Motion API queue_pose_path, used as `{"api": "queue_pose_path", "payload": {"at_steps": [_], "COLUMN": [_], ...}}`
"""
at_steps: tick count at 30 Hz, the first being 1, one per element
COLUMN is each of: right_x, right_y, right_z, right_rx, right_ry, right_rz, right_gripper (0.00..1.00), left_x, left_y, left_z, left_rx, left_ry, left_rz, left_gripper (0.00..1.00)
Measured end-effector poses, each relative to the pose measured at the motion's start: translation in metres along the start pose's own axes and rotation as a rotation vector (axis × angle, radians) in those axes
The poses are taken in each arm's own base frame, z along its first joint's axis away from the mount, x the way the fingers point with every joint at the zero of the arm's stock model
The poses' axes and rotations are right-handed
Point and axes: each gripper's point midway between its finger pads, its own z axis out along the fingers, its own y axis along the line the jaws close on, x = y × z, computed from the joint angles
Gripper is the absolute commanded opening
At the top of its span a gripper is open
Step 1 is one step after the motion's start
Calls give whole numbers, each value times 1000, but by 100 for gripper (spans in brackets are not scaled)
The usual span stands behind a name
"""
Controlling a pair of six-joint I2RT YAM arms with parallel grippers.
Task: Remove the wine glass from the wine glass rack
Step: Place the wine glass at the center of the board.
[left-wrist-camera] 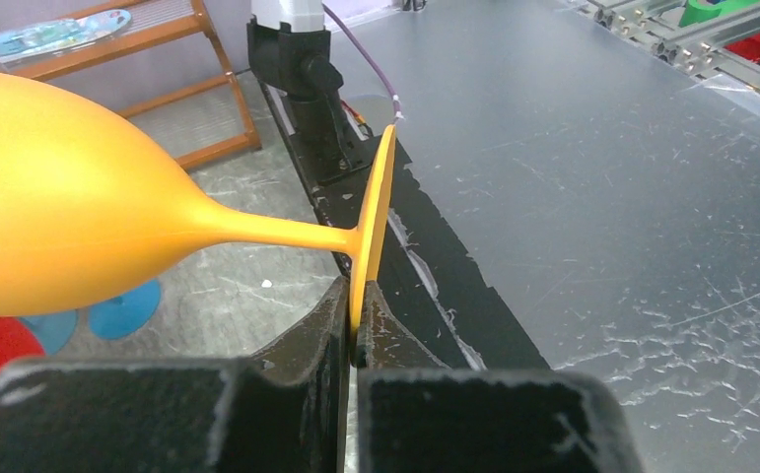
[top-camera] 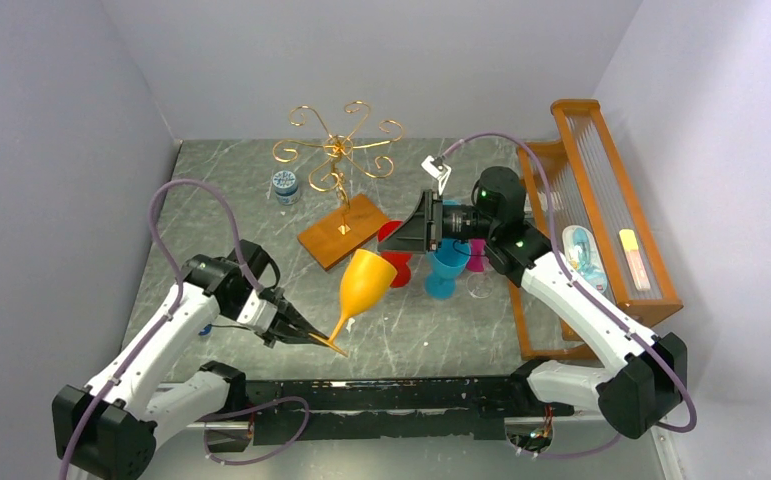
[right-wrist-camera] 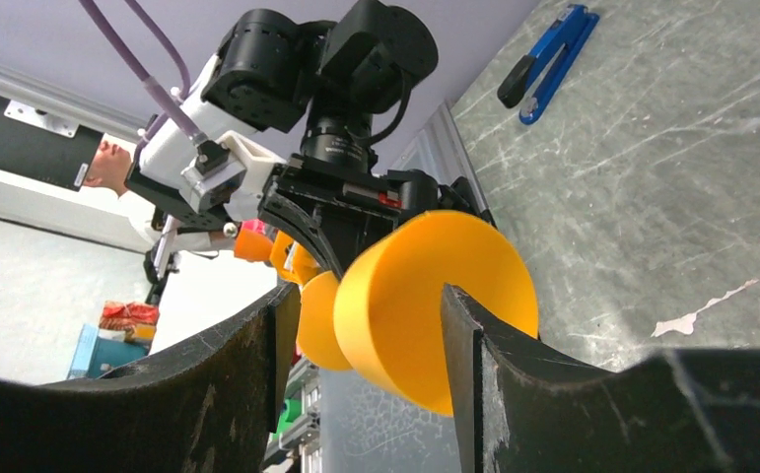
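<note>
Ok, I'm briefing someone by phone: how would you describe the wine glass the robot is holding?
Find the gold wire wine glass rack on its brown wooden base at the back of the table. Just in front of that base, the wine glass hangs tilted, the left gripper shut on its foot. It alone is orange-yellow, beside a red glass and a blue glass.

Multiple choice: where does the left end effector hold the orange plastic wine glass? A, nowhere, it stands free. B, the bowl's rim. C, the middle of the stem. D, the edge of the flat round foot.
D: the left end effector is shut on the thin edge of the flat round foot of the orange plastic wine glass, clear of stem and bowl.
</note>
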Motion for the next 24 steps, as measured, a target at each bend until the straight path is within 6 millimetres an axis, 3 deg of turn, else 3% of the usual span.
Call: {"api": "queue_pose_path", "payload": {"at_steps": [4,8,12,17,24], "right_x": [8,22,32,32,25], "right_y": [2,17,28,26,23], "right_z": [3,19,30,31,28], "right_rx": [-2,-42,-72,-63,-38], "right_ry": [31,106,151,144,123], "right_rz": [1,-24,-48,-55,-58], "right_gripper": [55,46,45,52,40], "left_x": [-7,-14,-17,-18,-20], "left_y": [1,2,3,1,0], "left_z": [-2,-3,-4,-4,-4], "left_rx": [-17,-23,-28,-29,-30], "left_ry": [1,2,3,3,5], "left_rz": [21,47,53,49,41], "left_gripper": [5,5,5,5,5]}}
